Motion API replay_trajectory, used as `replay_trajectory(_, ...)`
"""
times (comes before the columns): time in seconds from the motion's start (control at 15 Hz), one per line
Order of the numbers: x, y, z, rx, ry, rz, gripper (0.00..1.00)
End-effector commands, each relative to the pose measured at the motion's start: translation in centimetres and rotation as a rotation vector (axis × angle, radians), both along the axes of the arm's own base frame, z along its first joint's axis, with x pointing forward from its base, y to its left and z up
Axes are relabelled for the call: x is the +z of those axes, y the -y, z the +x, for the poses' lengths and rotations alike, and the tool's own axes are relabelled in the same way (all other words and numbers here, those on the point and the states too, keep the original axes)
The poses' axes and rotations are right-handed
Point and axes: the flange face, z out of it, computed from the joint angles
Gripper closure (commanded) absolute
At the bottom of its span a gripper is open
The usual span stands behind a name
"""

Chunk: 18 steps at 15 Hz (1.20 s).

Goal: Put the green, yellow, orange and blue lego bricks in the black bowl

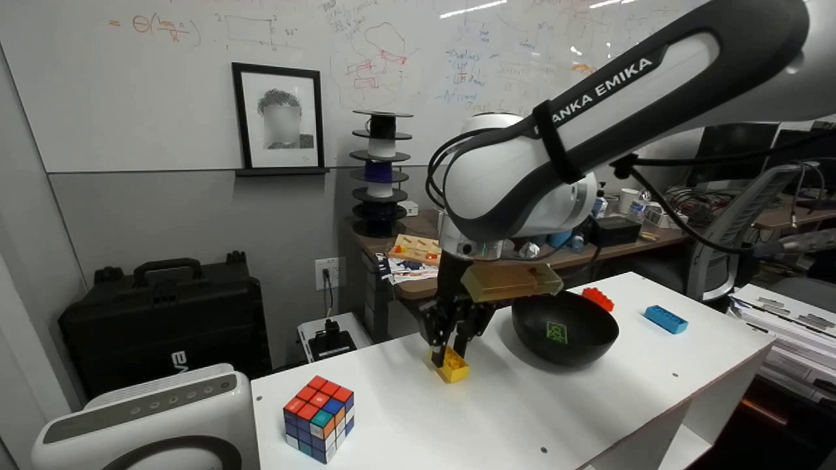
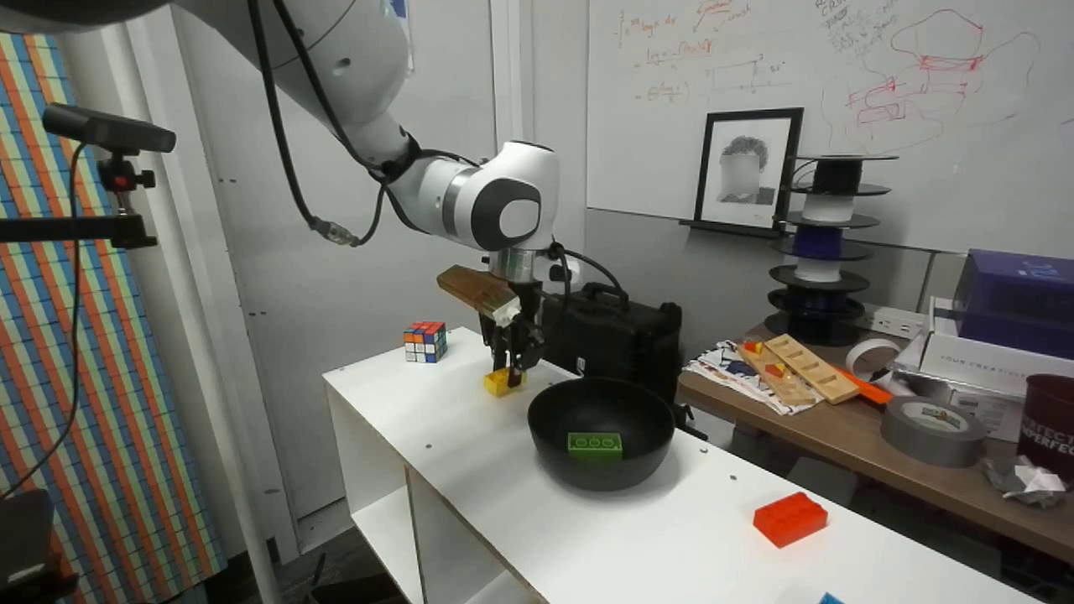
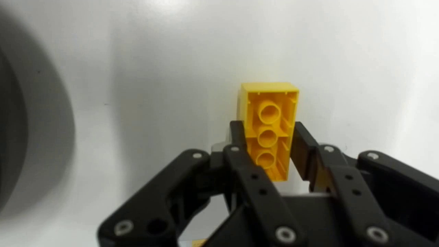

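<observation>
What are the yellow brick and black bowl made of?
Yellow brick: smooth moulded plastic, going by the tubes and thin ribs in its hollow underside.
Black bowl: even, smooth-looking finish, no visible grain; perhaps plastic, but coated metal or ceramic is possible.

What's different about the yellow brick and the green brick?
The yellow brick is outside the black bowl, but the green brick is inside it.
The gripper is pinching the yellow brick, but it isn't touching the green brick.
They share a shape: both are rectangular, with three circles showing in a row.
</observation>
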Motion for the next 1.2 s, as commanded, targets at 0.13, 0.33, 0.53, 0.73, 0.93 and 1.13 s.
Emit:
replay_trajectory(0.13,5.9,-1.3,1.6,-0.046,0.083,-0.066,0.89)
replay_trajectory(0.33,10.7,0.2,2.1,-0.061,0.172,-0.148,0.89)
replay_trajectory(0.53,13.8,2.8,1.7,-0.148,0.206,-0.169,0.89)
replay_trajectory(0.73,14.4,6.7,0.0,-0.212,0.174,-0.217,0.89)
replay_trajectory(0.93,13.9,9.6,-2.1,-0.252,0.123,-0.235,0.89)
replay_trajectory(1.13,12.8,12.0,-3.7,-0.268,0.091,-0.217,0.89)
